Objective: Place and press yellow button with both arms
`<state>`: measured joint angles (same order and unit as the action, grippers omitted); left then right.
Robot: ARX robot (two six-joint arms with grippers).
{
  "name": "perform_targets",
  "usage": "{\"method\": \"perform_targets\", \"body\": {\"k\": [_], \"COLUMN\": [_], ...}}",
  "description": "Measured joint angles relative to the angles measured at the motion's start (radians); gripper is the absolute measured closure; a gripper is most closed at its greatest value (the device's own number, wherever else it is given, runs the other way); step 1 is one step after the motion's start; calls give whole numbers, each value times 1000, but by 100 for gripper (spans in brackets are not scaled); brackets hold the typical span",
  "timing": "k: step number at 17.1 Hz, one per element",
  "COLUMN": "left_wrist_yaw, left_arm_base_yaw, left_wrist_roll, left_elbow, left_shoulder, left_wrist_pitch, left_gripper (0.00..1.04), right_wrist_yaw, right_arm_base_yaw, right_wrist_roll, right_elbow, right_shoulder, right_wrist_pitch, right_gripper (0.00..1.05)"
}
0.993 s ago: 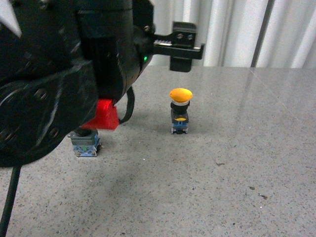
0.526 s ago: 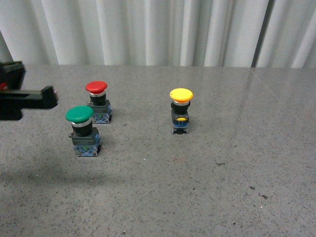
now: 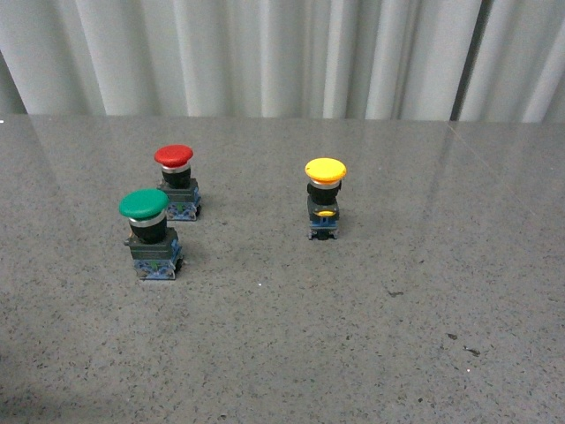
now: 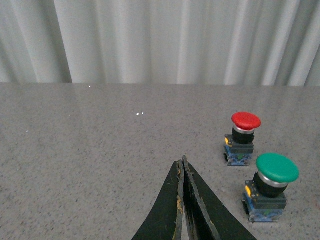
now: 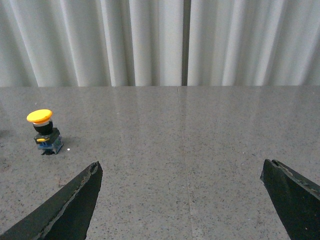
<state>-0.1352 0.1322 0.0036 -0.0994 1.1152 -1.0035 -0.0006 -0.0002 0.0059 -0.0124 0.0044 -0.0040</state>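
Plainly, the yellow button stands upright on the table, a little right of the middle in the front view, and only a bit of the left arm shows in that view, at the lower left corner. Its cap is a round, domed mushroom of smooth yellow. This sits on a short black cylinder, and below that is a small squarish contact block with a yellow tab on its face. The block seems blue-grey, though it is too small here to be sure. The table is a flat slab of grey speckled stone with a dull sheen, and faint pale streaks reflect from the curtain behind it. The curtain hangs in soft white vertical pleats. The red button and the green button stand well apart from the yellow one, on its left. They have the same build, glossy domed caps over black barrels and boxy bases, with the green one nearer the camera and just beside the red. In the left wrist view the left gripper has its flat, tapering black fingers pressed together to a point. Nothing is between them, and they hang above bare table near the red and green buttons. In the right wrist view the right gripper is spread wide and empty. Its two dark wedge-shaped fingers are far apart, and the yellow button stands farther off on the table, clear of both.
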Motion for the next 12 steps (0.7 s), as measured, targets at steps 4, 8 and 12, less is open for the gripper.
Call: {"method": "perform_targets", "body": {"k": [4,8,12], "left_wrist_yaw": [44,132,135], "left_arm_base_yaw": [-44,-135,-129], "left_wrist_roll": [0,0,0], "left_elbow": [52,83,85], "left_shoulder": [-187,-377,-540], "left_wrist_pitch": [137,294,440], "left_gripper": [101,101,101], "right_wrist_yaw": [0,0,0], "right_arm_base_yaw": [0,0,0], "right_wrist_roll": [0,0,0], "right_elbow": [0,0,0], "right_shoulder": [0,0,0], "right_wrist_pitch": [0,0,0], "right_gripper": [7,7,7]}}
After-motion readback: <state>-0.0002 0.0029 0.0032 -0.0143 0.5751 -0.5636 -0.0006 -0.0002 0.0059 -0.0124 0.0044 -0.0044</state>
